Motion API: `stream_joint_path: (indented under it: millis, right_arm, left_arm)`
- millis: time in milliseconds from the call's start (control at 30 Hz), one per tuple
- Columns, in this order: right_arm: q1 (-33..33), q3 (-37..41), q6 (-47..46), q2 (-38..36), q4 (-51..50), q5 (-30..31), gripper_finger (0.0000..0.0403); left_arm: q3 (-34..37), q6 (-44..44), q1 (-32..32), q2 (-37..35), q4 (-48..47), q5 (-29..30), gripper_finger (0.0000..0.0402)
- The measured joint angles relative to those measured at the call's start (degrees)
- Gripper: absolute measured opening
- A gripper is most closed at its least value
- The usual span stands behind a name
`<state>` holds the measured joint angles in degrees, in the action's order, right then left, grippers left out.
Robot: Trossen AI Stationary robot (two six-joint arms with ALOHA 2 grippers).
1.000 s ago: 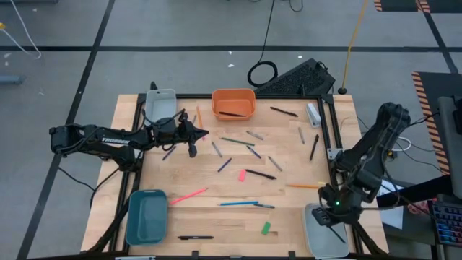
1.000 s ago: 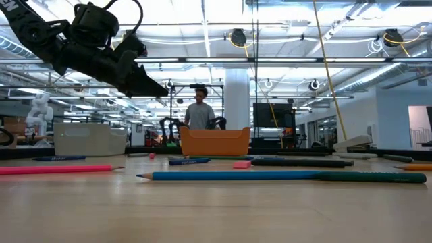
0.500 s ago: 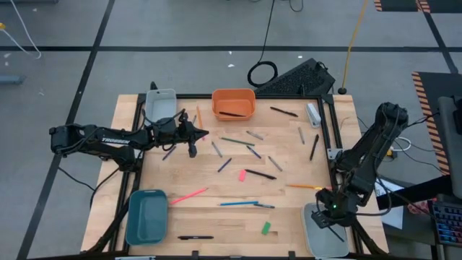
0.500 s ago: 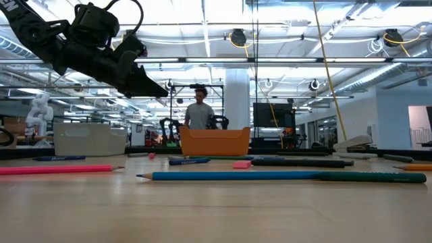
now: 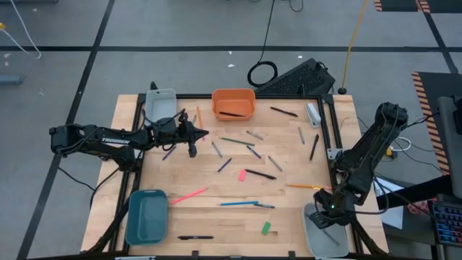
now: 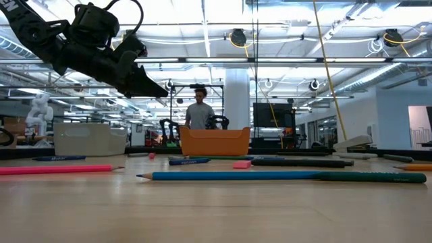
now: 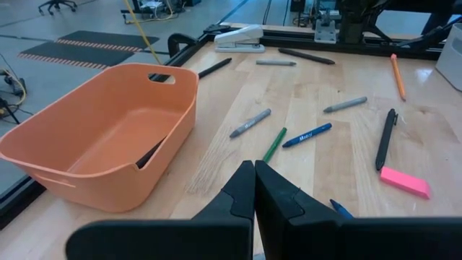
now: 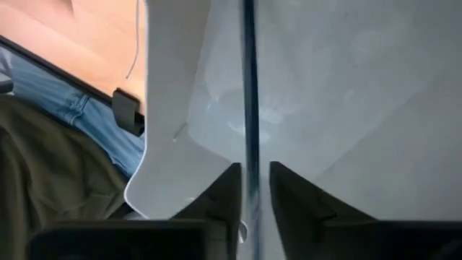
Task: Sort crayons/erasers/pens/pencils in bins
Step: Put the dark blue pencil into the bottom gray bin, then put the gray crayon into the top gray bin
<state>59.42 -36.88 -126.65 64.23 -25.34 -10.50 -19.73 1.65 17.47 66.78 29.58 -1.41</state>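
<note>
My right gripper [image 5: 326, 219] [image 8: 254, 170] hangs over the pale grey bin [image 5: 321, 237] at the table's near right corner. It is narrowly open, with a slim dark pen [image 8: 249, 87] running along the bin's floor between its fingers. My left gripper [image 5: 196, 135] [image 7: 254, 173] is shut on nothing and hovers above the table between the far pale grey bin [image 5: 160, 103] and the orange bin [image 5: 233, 105]. The orange bin has a dark pen [image 5: 232, 114] in it. Pencils, pens, crayons, a pink eraser [image 5: 242, 175] and a green eraser [image 5: 266, 228] lie scattered on the wood.
A teal bin [image 5: 146, 217] stands at the near left. A pink pencil [image 5: 189, 195], a blue pencil [image 5: 238, 204] and an orange pencil [image 5: 303, 186] lie mid-table. A stapler [image 5: 312, 114] sits at the far right. A person [image 6: 200, 115] stands in the room beyond the table.
My right gripper has come down a little over the near right bin.
</note>
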Motion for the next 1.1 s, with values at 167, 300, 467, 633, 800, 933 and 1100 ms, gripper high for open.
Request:
stream_joint_path:
  millis: [167, 300, 467, 633, 800, 933, 1100]
  right_arm:
    - [0.0, 0.0, -1.45, 0.0, 2.57, -0.27, 0.0143]
    - [-0.09, 0.0, -2.44, -0.03, 8.41, -1.47, 0.0157]
    - [-0.36, -0.02, -2.87, -0.9, 12.96, -1.49, 0.0106]
    - [-1.83, -0.02, 3.92, -4.32, 13.14, 8.21, 0.0017]
    - [-4.95, -0.02, 16.58, -9.06, 9.05, 19.71, 0.0006]
    - [-9.99, -0.02, 33.03, -12.22, 5.37, 26.91, 0.0002]
    - [-19.84, -0.02, 57.07, -13.81, 5.36, 32.4, 0.0001]
  left_arm:
    - [0.0, 0.78, 0.02, 0.0, -0.59, 0.02, 0.0003]
    - [0.0, 0.83, 0.01, 0.0, -0.76, 0.02, 0.0003]
    - [0.0, 0.85, 0.0, 0.0, -0.8, 0.02, 0.0003]
    - [0.0, 0.85, 0.02, 0.0, -0.83, 0.02, 0.0003]
    - [0.0, 0.83, 0.02, 0.0, -0.71, 0.02, 0.0003]
    - [0.0, 0.81, 0.02, 0.0, -0.4, 0.02, 0.0003]
    - [0.0, 0.63, 0.01, 0.0, 1.19, -0.24, 0.0003]
